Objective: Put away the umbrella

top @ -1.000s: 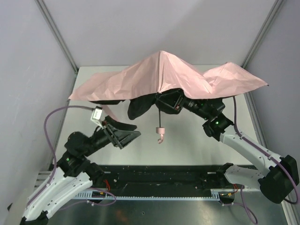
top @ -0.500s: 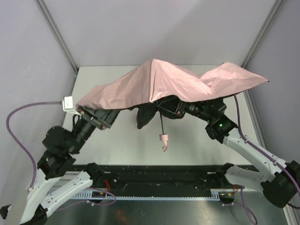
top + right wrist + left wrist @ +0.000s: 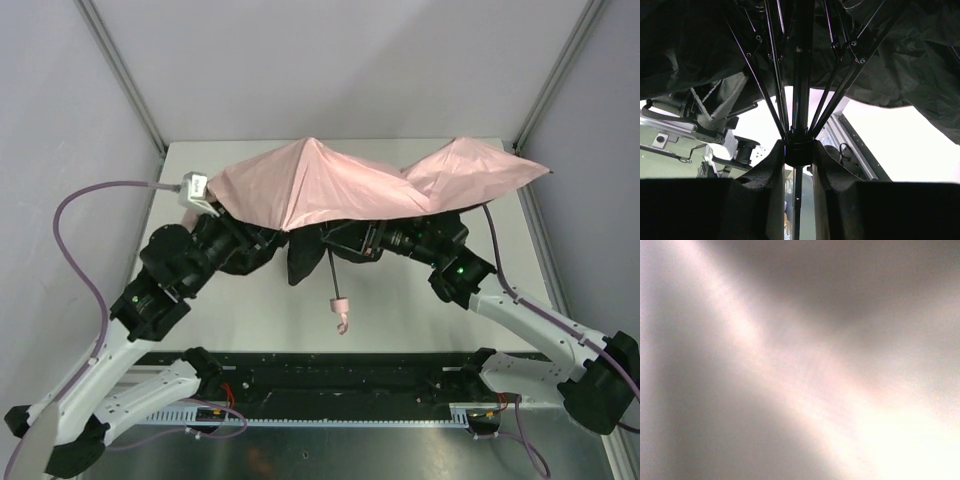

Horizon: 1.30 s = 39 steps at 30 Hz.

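Note:
The umbrella (image 3: 340, 185) hangs half open over the middle of the table, its pale pink canopy creased and sagging. Its black shaft (image 3: 333, 275) points toward me and ends in the small pink handle (image 3: 341, 305). My right gripper (image 3: 347, 240) reaches under the canopy and is shut on the umbrella; in the right wrist view the two foam fingers (image 3: 774, 165) clamp the black runner (image 3: 799, 152) where the dark ribs meet. My left arm (image 3: 190, 260) is pushed under the canopy's left edge, its fingers hidden. The left wrist view shows only blurred pink fabric (image 3: 790, 370).
The pale table (image 3: 400, 310) is bounded by grey walls and metal corner posts (image 3: 120, 70). A black rail with cable ducts (image 3: 340, 375) runs along the near edge between the arm bases. Purple cables (image 3: 75, 250) loop off both arms.
My left arm has swung from the near left up under the canopy's left edge. The canopy's left side has drawn in. The right gripper keeps its hold.

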Each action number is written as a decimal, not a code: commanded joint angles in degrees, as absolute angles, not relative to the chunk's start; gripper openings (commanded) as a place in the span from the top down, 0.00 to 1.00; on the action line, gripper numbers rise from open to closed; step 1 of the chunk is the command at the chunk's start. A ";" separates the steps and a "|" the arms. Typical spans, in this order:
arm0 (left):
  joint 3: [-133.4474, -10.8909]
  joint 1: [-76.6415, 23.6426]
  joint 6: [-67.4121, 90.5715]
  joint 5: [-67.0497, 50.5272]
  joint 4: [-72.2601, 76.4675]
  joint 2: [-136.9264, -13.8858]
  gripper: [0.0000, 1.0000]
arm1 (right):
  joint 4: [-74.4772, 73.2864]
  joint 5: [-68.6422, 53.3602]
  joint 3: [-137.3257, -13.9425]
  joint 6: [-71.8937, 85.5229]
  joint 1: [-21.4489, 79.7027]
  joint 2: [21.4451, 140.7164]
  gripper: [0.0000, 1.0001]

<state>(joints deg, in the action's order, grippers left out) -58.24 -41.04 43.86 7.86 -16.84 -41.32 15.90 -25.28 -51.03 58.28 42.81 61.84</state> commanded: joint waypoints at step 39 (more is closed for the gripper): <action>-47.18 -40.88 29.11 -63.29 -6.62 -14.41 0.08 | 46.61 -51.29 -49.84 17.82 8.53 71.84 1.00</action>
<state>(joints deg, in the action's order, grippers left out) -39.27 -40.86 29.95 -63.26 -6.96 -12.36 50.68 -51.24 -49.47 29.63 9.06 73.36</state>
